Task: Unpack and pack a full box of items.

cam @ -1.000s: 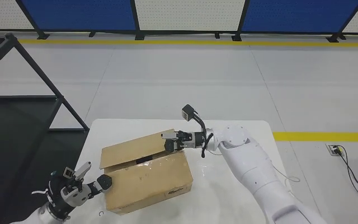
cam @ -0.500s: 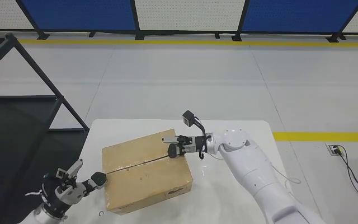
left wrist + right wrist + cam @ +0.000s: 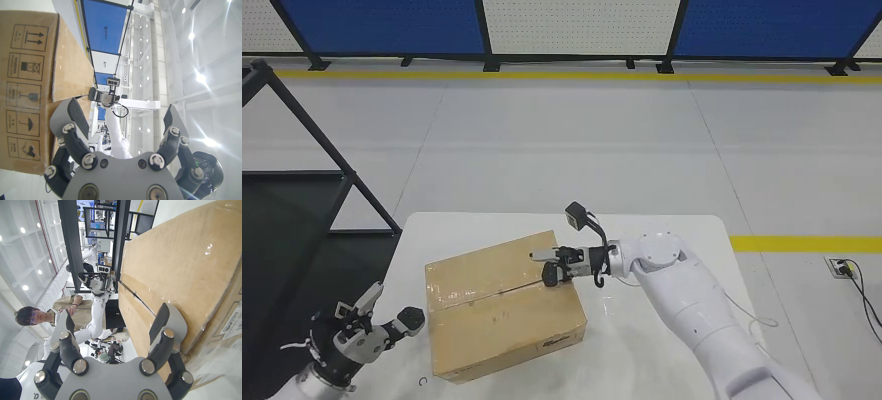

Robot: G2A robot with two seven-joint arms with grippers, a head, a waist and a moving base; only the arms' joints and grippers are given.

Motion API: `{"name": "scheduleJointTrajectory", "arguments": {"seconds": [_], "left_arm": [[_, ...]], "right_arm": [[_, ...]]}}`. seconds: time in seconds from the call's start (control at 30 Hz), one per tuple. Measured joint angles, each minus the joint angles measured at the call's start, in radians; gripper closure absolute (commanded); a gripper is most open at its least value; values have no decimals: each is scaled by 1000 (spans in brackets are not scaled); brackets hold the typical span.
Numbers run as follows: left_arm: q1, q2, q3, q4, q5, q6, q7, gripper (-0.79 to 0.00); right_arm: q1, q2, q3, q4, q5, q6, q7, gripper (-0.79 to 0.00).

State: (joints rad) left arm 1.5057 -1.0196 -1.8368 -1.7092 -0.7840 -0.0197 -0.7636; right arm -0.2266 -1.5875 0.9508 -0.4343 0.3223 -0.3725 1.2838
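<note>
A brown cardboard box point(image 3: 504, 305) sits on the white table point(image 3: 662, 345) with both top flaps down and a narrow seam point(image 3: 136, 296) between them. My right gripper point(image 3: 553, 268) is open at the box's top edge nearest its arm; one finger point(image 3: 166, 321) rests flat on the far flap, the other point(image 3: 64, 323) hangs free in the air. My left gripper point(image 3: 392, 308) is open and holds nothing, a short way off the opposite end of the box. In the left wrist view the printed side of the box point(image 3: 28, 75) lies beside the left gripper point(image 3: 124, 117).
A black metal frame point(image 3: 302, 150) stands off the table's left side. The left gripper is close to the table's left edge. Bare table surface lies to the right of the box, under the right arm.
The far flap, raised a second ago, now lies flat; my right gripper came down with it. My left gripper has drawn back from the box's end toward the table's left edge.
</note>
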Motion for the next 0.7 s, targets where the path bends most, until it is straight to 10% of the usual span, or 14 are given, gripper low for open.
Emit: {"name": "scheduleJointTrajectory", "arguments": {"seconds": [0.7], "left_arm": [[-79, -3, 65, 79, 49, 18, 16, -785]], "right_arm": [[-7, 42, 78, 12, 30, -101, -26, -785]]}}
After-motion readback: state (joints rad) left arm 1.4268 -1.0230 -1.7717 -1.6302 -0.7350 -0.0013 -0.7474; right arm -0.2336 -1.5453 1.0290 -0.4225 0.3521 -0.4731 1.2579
